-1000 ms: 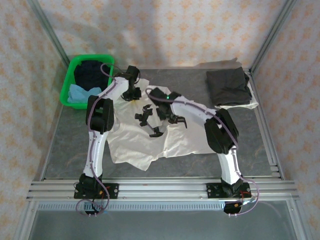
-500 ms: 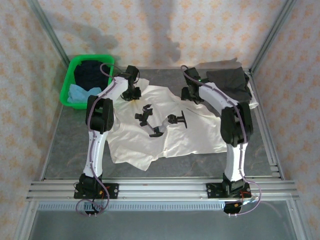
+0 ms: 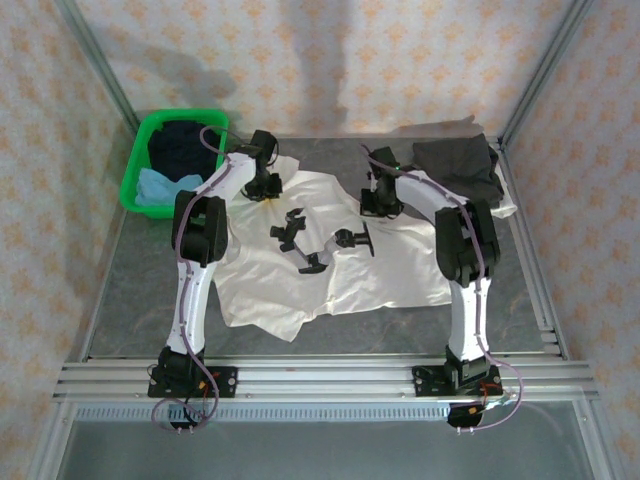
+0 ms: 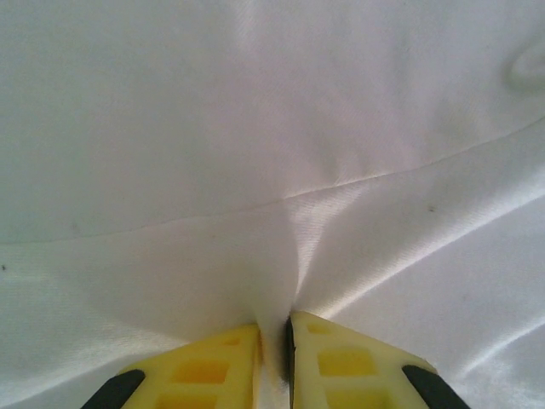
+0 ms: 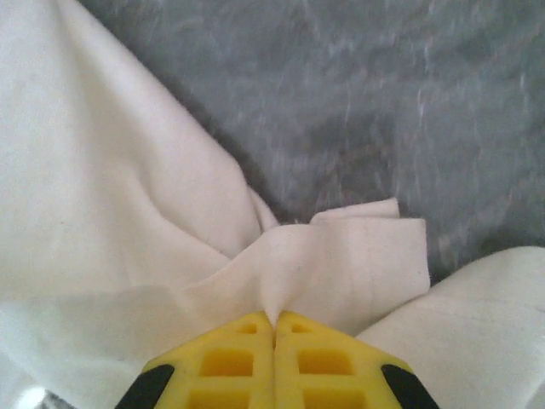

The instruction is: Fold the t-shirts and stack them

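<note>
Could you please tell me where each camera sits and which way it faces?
Top external: fixed above and behind the arms, looking down on the table and the spread off-white t-shirt; both arms show from their bases to the left gripper and right gripper.
Left wrist: on the left wrist, facing down at the cloth; the left gripper is partly open around a fold.
Right wrist: on the right wrist, facing the shirt's bunched edge and bare table; the right gripper shows shut on that edge.
Shared: all three see the off-white t-shirt.

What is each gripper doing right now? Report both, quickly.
Left gripper: partly open, around a fold of the off-white t-shirt.
Right gripper: shut, pinching bunched cloth of the same t-shirt.
</note>
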Tool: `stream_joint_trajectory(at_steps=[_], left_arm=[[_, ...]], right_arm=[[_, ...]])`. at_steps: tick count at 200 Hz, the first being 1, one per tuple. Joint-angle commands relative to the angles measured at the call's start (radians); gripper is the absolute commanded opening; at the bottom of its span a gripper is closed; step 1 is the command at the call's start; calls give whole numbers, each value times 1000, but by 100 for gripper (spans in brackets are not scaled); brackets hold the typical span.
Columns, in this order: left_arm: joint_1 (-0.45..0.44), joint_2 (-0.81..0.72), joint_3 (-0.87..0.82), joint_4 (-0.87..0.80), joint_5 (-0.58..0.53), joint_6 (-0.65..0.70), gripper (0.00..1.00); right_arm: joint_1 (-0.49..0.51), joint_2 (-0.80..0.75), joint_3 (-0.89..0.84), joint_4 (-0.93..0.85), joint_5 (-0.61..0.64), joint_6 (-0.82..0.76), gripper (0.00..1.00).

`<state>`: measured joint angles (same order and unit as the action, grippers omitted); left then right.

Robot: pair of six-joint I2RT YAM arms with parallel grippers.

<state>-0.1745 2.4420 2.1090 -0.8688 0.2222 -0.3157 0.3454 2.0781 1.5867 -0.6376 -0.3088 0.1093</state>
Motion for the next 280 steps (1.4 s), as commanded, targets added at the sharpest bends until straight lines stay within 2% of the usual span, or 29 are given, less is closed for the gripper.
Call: stream_joint_trajectory(at_steps=[1,24,41,59,79,93,98,115,151,170,202,239,280], left_arm=[[7,36,0,-21,20,-10,16],[7,32,-4,-15,23,-10,15],[7,31,-6,-16,20,-8,15],[7,30,-5,-19,16,-2,15],[7,29,-3,-18,18,-1,15],[8,28,-4,-21,17,-2,15],[7,27,-5,-21,18,-4,15],[7,23,-15,-19,16,-1,15],[8,15,-32,-10,18,0,15],[7,16,-28,-14,19,1,15],[8,14,-24,-21,13,7,15],[7,18,-19,-19,14,6,15],[10,20,-17,-18,18,2,15]], right_arm=[[44,-102,-114,38,-15,39,0],[93,-149,-253,102,-29,91,0],[150,-195,-336,135,8,120,0],[167,-241,-376,127,36,141,0],[161,-268,-344,83,137,130,11],[147,-265,-287,43,185,116,34],[142,-263,-268,34,195,114,38],[125,-258,-217,31,192,99,46],[73,-169,-119,12,222,77,53],[66,-100,-59,-38,239,53,55],[69,-92,-95,-3,104,30,58],[71,-110,-146,14,88,31,47],[93,-150,-196,9,122,26,45]])
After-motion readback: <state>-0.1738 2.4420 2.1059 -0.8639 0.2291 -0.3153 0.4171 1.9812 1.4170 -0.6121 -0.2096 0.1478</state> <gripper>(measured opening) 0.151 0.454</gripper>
